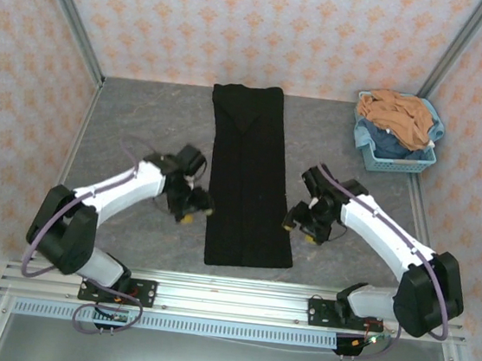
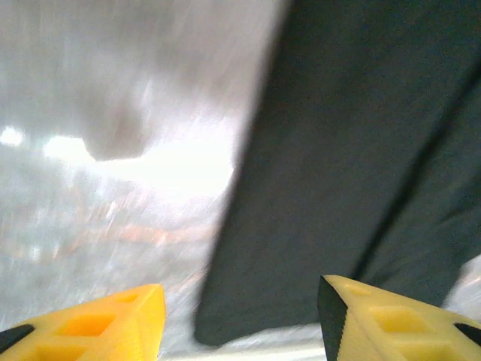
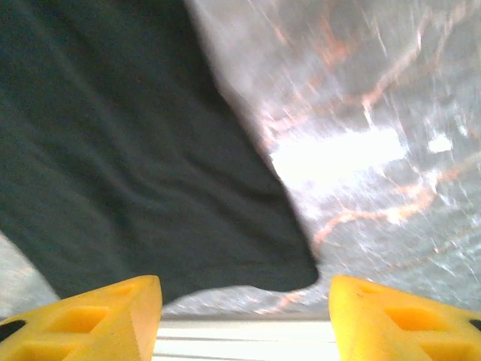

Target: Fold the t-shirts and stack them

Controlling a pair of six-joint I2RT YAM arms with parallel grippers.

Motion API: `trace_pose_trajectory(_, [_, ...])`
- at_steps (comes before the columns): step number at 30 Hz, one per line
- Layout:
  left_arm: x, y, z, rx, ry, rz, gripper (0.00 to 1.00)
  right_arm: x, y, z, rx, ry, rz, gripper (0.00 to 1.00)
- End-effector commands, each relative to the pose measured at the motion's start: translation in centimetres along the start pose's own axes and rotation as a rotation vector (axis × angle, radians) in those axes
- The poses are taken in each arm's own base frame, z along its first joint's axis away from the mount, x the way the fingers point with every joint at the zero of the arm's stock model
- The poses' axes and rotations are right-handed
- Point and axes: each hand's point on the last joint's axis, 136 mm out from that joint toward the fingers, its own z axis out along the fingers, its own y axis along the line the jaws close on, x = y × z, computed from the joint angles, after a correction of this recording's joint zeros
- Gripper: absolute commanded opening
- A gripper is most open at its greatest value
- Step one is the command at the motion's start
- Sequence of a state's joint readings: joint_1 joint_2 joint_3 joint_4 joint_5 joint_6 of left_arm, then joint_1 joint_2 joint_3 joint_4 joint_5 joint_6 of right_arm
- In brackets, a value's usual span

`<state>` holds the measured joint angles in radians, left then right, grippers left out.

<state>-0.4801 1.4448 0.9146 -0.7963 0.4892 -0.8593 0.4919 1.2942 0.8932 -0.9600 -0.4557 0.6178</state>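
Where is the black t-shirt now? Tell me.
In the top view, the black t-shirt lies as a long strip in the centre, left pincer and right pincer flanking its near end.

A robot test cell; wallpapered panels (image 1: 267, 27), aluminium rails (image 1: 236, 302), grey marbled table (image 1: 143, 126).

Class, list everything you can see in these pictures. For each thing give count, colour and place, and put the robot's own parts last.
t-shirt: 1, black, laid as a long strip down the middle of the table
basket: 1, light blue, far right corner of the table
clothes: a heap, orange-tan over blue, in the basket
table: 1, grey marbled, under everything
walls: pink patterned, on three sides
left arm: 1, white and black, left of the strip
right arm: 1, white and black, right of the strip
left gripper: 1, yellow fingers, open, at the strip's left edge
right gripper: 1, yellow fingers, open, at the strip's right edge
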Motion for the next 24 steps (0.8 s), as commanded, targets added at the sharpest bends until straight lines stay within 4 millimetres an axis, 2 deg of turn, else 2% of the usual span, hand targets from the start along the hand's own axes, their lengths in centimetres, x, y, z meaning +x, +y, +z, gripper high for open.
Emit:
trace_pose_trajectory(1, [3.6,-0.1,0.9,0.063,0.051,-0.005,0.58,2.8,-1.5,1.3,-0.002,0.112,-0.040,0.61])
trace_pose_trajectory(4, [5.4,-0.2,2.7,0.059,0.077,-0.007,0.59,3.6,-2.7,2.4,0.023,0.143,-0.025,0.61])
trace_pose_trajectory(10, [7.2,-0.9,5.2,0.009,0.107,0.032,0.57,4.4,-4.3,4.2,0.059,0.179,-0.010,0.61])
trace_pose_trajectory(15, [8.1,-0.3,7.0,-0.062,0.140,0.054,0.46,4.3,-4.2,5.0,0.045,0.183,0.001,0.60])
trace_pose_trajectory(19, [8.0,0.2,7.5,-0.097,0.134,0.055,0.38,4.0,-3.4,5.4,0.031,0.188,0.002,0.60])
trace_pose_trajectory(24, [7.5,-0.2,7.9,-0.088,0.115,0.056,0.32,4.0,-2.3,6.0,0.029,0.198,-0.013,0.58])
